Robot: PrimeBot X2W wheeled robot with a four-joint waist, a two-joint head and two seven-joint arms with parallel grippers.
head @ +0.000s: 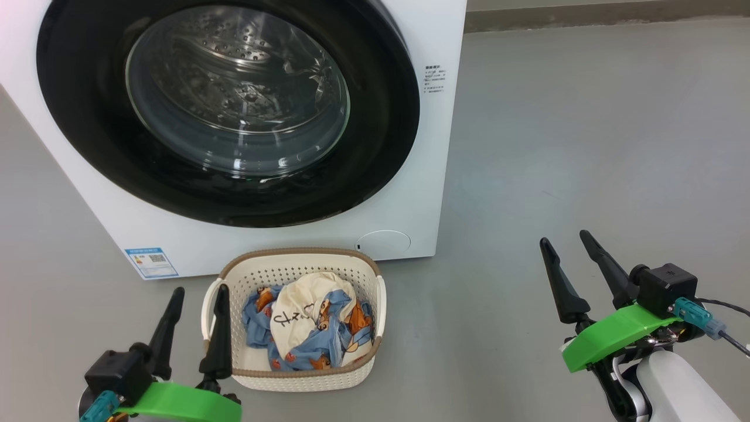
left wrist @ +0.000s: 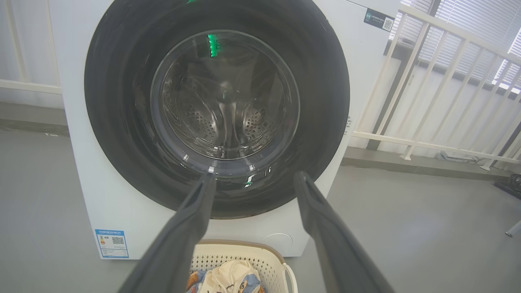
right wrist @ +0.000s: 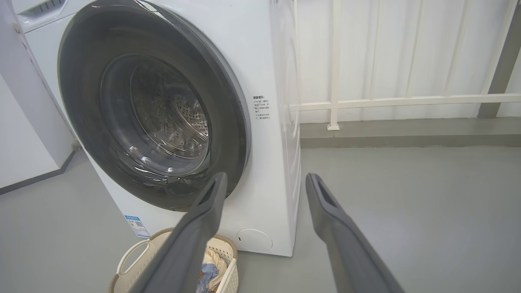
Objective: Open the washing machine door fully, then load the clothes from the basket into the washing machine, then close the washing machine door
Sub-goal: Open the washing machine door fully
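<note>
The white washing machine (head: 433,152) stands ahead on the grey floor, its round black-rimmed door (head: 381,99) flush against the front, with the steel drum visible through the glass. Directly in front sits the cream basket (head: 304,266) holding the clothes (head: 310,328), a cream garment with black lettering over blue ones with an orange animal print. My left gripper (head: 199,293) is open, raised above the basket and pointing forward at the door. My right gripper (head: 565,240) is open too, out over bare floor to the right of the machine. The left wrist view faces the door (left wrist: 122,122) and the basket (left wrist: 244,254).
A blue label sticker (head: 151,262) is on the machine's lower left front, and a round white cap (head: 384,241) is at its lower right. A white railing (left wrist: 439,93) runs behind and to the right of the machine. A white cabinet side (right wrist: 24,122) stands left of it.
</note>
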